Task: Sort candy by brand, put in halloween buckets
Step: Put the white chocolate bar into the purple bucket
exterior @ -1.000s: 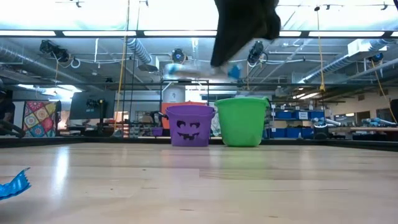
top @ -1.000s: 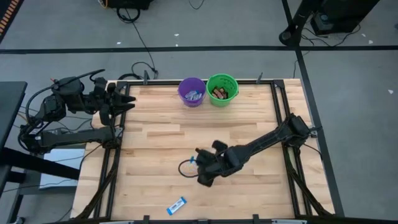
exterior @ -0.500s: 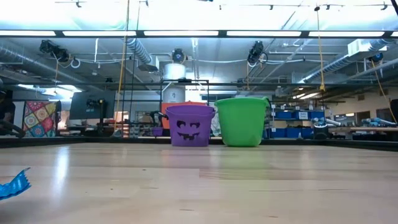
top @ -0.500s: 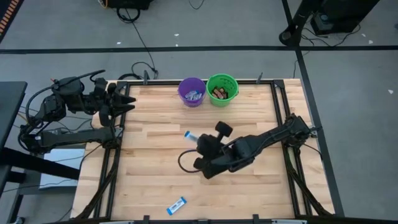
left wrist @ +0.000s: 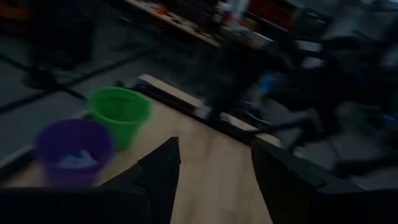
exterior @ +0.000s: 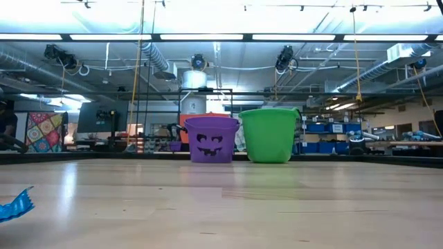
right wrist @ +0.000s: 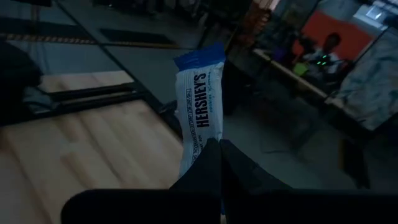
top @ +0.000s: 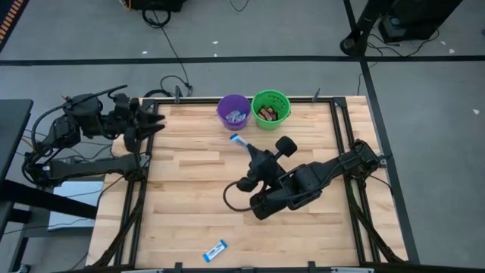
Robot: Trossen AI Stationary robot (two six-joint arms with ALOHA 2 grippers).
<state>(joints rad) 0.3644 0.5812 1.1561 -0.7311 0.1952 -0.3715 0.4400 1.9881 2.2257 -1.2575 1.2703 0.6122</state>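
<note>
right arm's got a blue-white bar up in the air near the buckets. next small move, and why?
Probably carry it a little farther, over the purple bucket, then release. The right pincer is shut on the blue-and-white candy, just short of that bucket's rim, and the purple bucket already holds blue-and-white wrappers while the green bucket holds brown ones.

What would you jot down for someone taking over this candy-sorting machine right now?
Right hand: shut on a blue candy, raised over the table just short of the purple bucket.
Left hand: open, holding nothing, waiting at the table's far left corner.
Done: the purple bucket holds blue-and-white candy; the green bucket holds brown candy.
Left: drop the held candy, probably into the purple bucket with its like. Then fetch the last blue candy, lying at the near edge of the table. No other loose candy shows.
</note>
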